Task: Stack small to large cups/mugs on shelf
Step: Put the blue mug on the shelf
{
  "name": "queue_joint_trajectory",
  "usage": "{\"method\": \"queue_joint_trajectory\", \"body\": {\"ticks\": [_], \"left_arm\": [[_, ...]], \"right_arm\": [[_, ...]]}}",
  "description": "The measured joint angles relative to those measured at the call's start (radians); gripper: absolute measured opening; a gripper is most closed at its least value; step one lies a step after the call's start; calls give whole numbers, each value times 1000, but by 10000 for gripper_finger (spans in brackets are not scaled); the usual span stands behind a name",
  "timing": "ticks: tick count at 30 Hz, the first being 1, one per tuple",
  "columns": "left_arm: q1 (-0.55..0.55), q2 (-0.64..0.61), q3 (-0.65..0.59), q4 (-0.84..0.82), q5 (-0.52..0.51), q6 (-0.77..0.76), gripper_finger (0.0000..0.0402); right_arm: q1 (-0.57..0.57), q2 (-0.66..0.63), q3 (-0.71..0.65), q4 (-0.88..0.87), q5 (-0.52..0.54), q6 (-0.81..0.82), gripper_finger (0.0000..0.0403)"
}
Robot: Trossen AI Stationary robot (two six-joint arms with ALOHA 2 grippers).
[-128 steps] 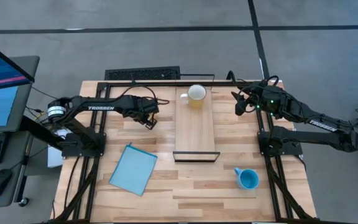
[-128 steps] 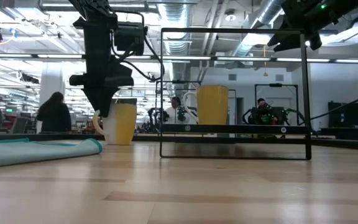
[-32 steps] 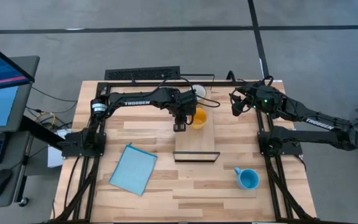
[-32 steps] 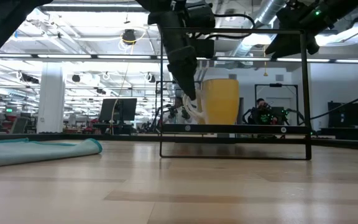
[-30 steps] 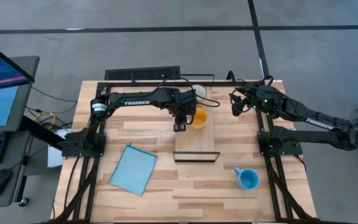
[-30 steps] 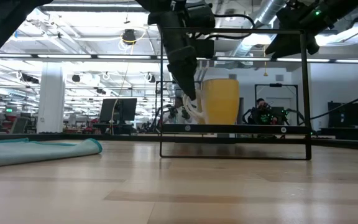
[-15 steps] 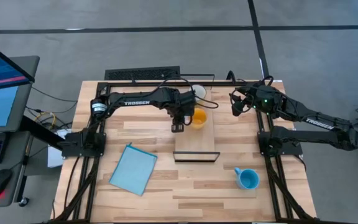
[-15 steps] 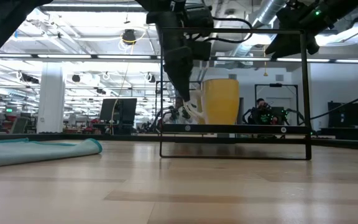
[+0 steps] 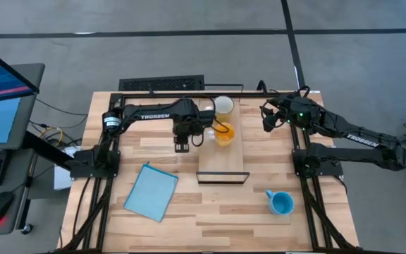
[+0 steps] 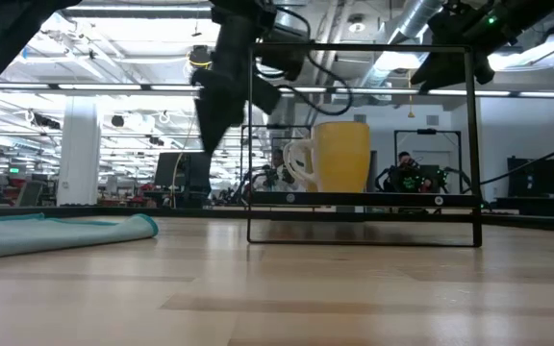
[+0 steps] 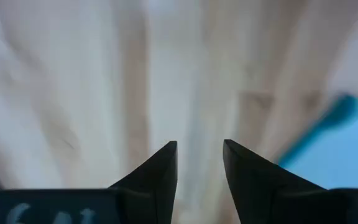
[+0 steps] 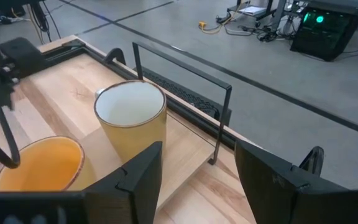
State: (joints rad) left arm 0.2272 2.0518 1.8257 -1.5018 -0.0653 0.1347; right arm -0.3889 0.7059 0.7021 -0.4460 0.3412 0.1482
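Note:
The orange mug (image 9: 224, 132) stands upright on its base on the light-wood shelf (image 9: 220, 156). The pale yellow mug (image 9: 223, 106) stands just behind it at the shelf's far end. The right wrist view shows both, yellow mug (image 12: 131, 118) and orange mug (image 12: 39, 165). The blue mug (image 9: 281, 203) sits on the table near the right front. My left gripper (image 9: 182, 146) hangs open over bare table left of the shelf, holding nothing (image 11: 199, 155). My right gripper (image 9: 265, 118) waits open in the air right of the shelf's far end (image 12: 197, 162).
A thin black wire frame (image 10: 364, 46) stands at each end of the shelf. A light-blue sheet (image 9: 151, 190) lies flat on the table's near left. A black mesh-topped box lies beyond the far edge. Bare wood stretches along the table's near side.
My left gripper has drawn away from the orange mug, toward the table's left edge and off the shelf. The orange mug stays standing on the shelf in front of the yellow one.

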Motion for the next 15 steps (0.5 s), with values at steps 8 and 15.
{"method": "queue_joint_trajectory", "body": {"ticks": [8, 15], "left_arm": [[-7, -122, 0, 105, 186, -96, 121], [-7, -283, 0, 244, 106, -149, 121]], "right_arm": [[0, 0, 0, -32, 0, 0, 221], [0, 0, 0, -40, 0, 0, 221]]}}
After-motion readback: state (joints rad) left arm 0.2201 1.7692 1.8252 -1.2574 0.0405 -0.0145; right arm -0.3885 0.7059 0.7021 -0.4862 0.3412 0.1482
